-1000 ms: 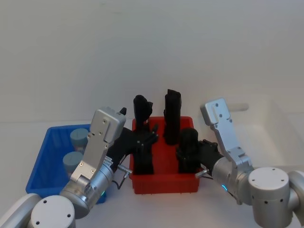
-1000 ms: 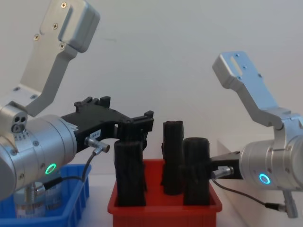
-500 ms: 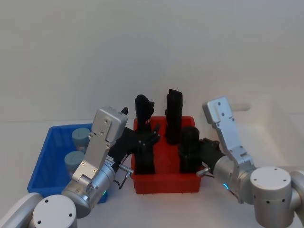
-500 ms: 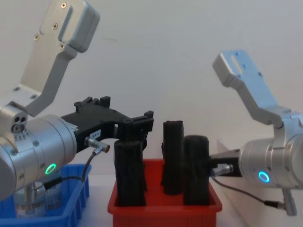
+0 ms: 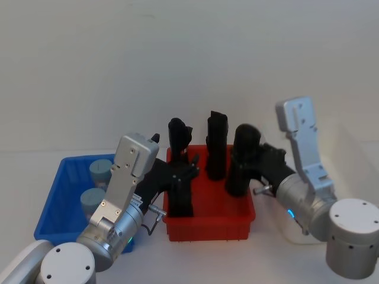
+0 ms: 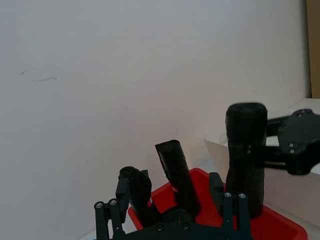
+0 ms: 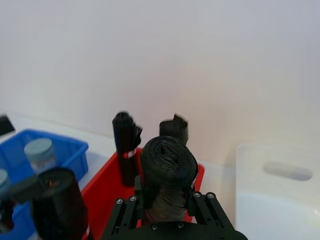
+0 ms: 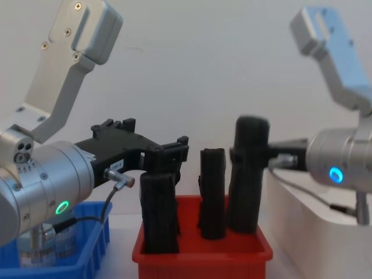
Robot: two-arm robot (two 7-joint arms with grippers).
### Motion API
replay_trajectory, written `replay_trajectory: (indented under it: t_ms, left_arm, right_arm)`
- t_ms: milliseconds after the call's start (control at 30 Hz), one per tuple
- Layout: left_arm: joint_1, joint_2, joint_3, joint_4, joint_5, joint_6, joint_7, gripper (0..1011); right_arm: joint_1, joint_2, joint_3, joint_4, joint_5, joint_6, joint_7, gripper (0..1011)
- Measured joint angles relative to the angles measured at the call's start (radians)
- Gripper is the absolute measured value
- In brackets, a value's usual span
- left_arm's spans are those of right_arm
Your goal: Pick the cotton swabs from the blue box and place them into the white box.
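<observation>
Notably, the right gripper (image 5: 256,163) pinched a black roll (image 5: 243,155) upright over the red bin (image 5: 207,228), while the left gripper (image 5: 188,168) hovered spread above a second roll (image 5: 179,204).

light: bright, even, diffuse | shadows: faint, soft | glare: white box (image 5: 355,168) nearly washes out

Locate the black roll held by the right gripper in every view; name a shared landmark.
Head view: black roll, right of centre, over the red bin.
Chest view: right of centre, reaching highest.
Left wrist view: the biggest upright roll.
Right wrist view: end-on, its coiled top nearest.
Landmark: red bin.
</observation>
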State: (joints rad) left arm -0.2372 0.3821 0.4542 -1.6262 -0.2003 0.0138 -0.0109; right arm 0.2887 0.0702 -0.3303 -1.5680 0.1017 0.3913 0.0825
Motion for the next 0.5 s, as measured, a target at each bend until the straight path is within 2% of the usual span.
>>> replay_trajectory:
  t_ms: [500]
  left_arm:
    - [0.000,0.000,0.000,0.000,0.000,0.000,0.000,1002]
  right_arm:
    - [-0.003,0.026,0.063,-0.103,0.037,-0.109,-0.127,434]
